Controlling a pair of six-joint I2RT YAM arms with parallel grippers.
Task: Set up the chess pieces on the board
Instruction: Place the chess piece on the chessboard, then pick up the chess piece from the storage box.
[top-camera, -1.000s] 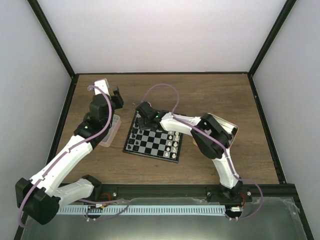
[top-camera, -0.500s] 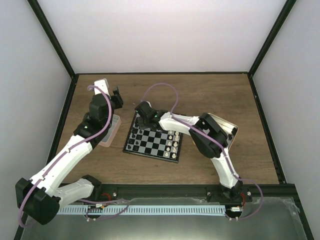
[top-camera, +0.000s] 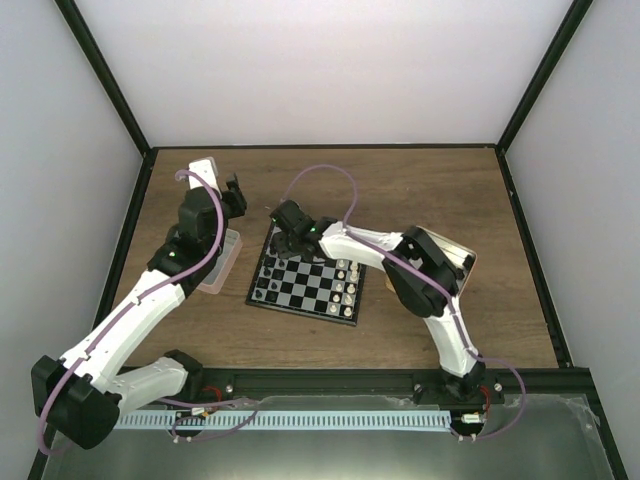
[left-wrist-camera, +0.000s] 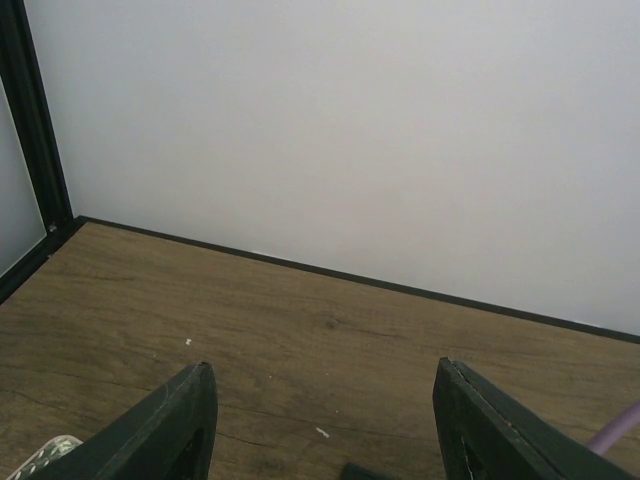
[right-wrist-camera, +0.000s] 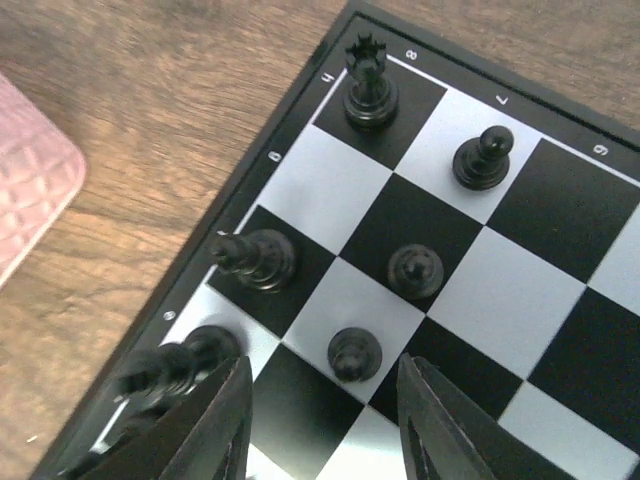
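Chess pieces (right-wrist-camera: 415, 268) stand on the corner squares of the board (right-wrist-camera: 505, 300). Since a second ago the right gripper (right-wrist-camera: 325, 425) has edged slightly toward that far-left corner; the left gripper (left-wrist-camera: 320, 420) has not moved. One black pawn (right-wrist-camera: 355, 352) sits just ahead of the gap between the right jaws, which stand apart and empty. The left jaws are also spread, above the wooden table (left-wrist-camera: 300, 330).

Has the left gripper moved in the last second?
No. The left gripper sits at the same spot, just beyond the far end of the pink-rimmed box.

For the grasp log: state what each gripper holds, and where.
Nothing. The left gripper is open and empty; the right gripper, open over the board, grips no chess pieces.
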